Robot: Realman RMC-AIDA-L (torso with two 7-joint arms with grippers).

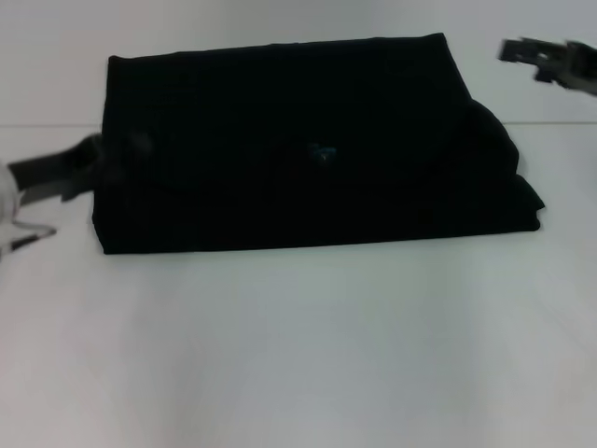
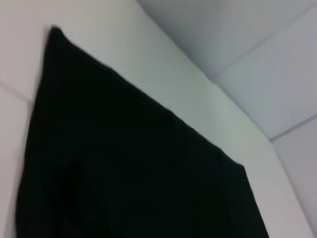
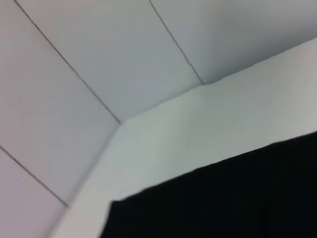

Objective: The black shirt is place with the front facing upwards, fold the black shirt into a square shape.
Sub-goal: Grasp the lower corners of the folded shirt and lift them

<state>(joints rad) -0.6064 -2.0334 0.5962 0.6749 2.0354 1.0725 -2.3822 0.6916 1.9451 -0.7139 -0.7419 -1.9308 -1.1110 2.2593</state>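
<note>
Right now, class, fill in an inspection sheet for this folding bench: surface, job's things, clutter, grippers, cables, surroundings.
Surface: plain white table, bare in front of the cloth.
Job's things: large black cloth shirt lying folded into a wide rectangle, not yet square; a bunched flap sticks out at its right end; small blue neck label showing mid-cloth.
Clutter: nothing seen.
Grippers: left gripper low at the shirt's left edge; right gripper raised, clear of the shirt, beyond its far right corner.
Cables: a thin one by the left gripper.
Surroundings: pale panelled walls beyond the table's edge.
</note>
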